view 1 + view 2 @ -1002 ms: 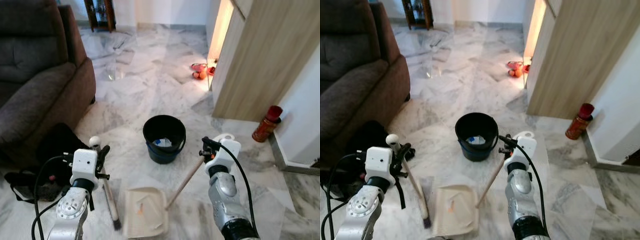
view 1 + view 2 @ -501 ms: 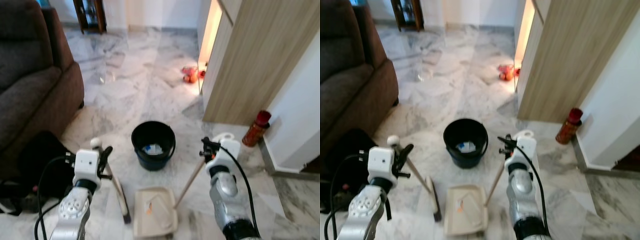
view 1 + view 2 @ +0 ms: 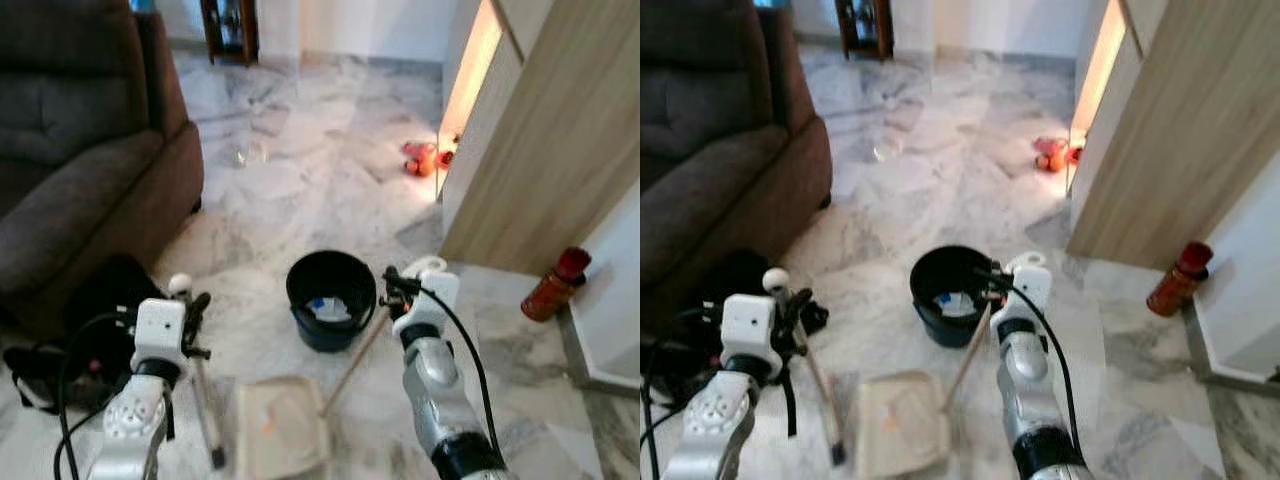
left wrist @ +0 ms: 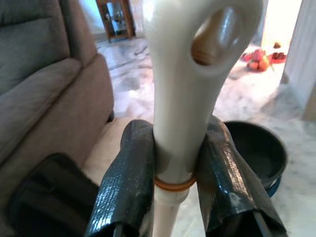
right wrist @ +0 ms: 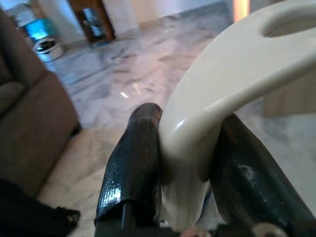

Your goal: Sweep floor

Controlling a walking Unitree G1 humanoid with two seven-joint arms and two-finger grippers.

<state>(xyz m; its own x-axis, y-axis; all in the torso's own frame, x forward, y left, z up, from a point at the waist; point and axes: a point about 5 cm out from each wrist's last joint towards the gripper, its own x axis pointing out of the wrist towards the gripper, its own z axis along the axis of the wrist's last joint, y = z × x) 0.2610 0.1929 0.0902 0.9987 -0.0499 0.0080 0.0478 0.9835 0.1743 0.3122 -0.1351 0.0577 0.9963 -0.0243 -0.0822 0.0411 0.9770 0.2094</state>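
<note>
My left gripper (image 3: 194, 306) is shut on the cream top of a broom handle (image 4: 183, 94). Its stick slants down to the dark broom head (image 3: 215, 456) on the marble floor. My right gripper (image 3: 389, 290) is shut on the cream loop handle of a dustpan (image 5: 232, 74). The dustpan's wooden stick (image 3: 350, 365) runs down to the beige pan (image 3: 280, 432), which lies flat between my arms with a small orange scrap in it. A black bucket (image 3: 331, 298) with bits of paper inside stands just beyond the pan, close to the right gripper.
A brown sofa (image 3: 80, 170) fills the left side, and a black bag (image 3: 95, 320) with straps lies at its foot. A wooden cabinet panel (image 3: 540, 170) and a red bottle (image 3: 555, 283) stand on the right. Red toys (image 3: 422, 157) lie by the lit gap.
The camera has swung left, bringing more of the sofa into view. The right gripper now sits closer to the bucket's rim, and the pan lies further left of the bucket. Both grips are unchanged.
</note>
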